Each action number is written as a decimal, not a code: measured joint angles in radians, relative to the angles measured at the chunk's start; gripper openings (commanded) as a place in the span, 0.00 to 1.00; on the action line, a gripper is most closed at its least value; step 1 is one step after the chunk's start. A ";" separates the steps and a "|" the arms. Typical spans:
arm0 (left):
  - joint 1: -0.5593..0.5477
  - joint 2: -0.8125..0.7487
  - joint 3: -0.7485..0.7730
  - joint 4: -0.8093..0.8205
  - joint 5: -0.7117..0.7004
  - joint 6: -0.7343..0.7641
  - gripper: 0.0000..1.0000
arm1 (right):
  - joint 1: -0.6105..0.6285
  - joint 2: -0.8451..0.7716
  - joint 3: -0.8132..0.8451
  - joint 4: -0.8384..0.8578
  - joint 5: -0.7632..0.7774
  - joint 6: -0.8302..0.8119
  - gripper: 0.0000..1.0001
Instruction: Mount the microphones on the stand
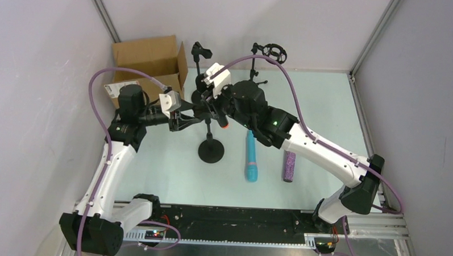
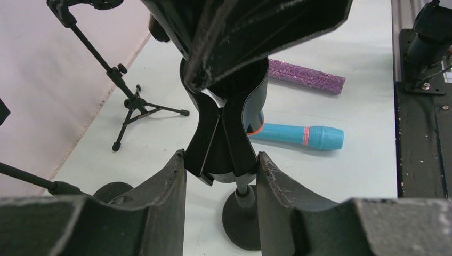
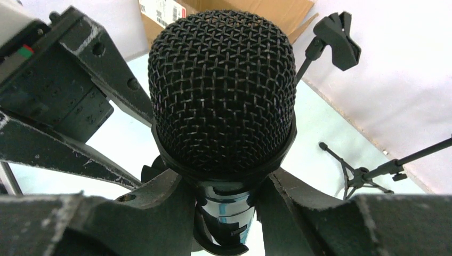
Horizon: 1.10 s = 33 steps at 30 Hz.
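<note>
The black microphone, its mesh head filling the right wrist view, is held by my right gripper, shut on its body just under the head. From above, its orange-red end points down beside the round-base stand. My left gripper is shut on the stand's black clip, one finger touching each side. The microphone's body sits in that clip, with its orange ring showing behind. The turquoise microphone and the glittery purple microphone lie on the table to the right of the stand.
An open cardboard box stands at the back left. Two more stands are at the back: one with a clip and a tripod one with a ring mount. Walls close in on the left, back and right.
</note>
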 measured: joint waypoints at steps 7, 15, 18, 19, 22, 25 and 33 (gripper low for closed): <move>0.000 -0.006 -0.005 0.006 -0.003 -0.002 0.08 | 0.002 -0.016 0.000 0.061 0.001 0.011 0.00; -0.004 -0.010 -0.005 0.010 -0.037 -0.011 0.98 | 0.005 -0.016 0.003 0.071 0.002 0.022 0.00; -0.003 -0.009 -0.006 0.003 -0.073 -0.010 1.00 | 0.005 -0.016 0.002 0.070 0.006 0.023 0.00; -0.003 -0.009 -0.006 0.003 -0.084 -0.010 1.00 | 0.005 -0.016 0.002 0.070 0.006 0.023 0.00; -0.003 -0.009 -0.006 0.003 -0.108 -0.011 1.00 | 0.005 -0.016 0.002 0.069 0.006 0.021 0.03; -0.003 -0.009 -0.005 0.003 -0.124 -0.020 1.00 | 0.005 -0.016 0.002 0.069 0.007 0.021 0.28; -0.003 -0.009 0.065 -0.007 -0.130 -0.107 1.00 | 0.005 -0.016 0.035 0.040 0.010 0.034 0.83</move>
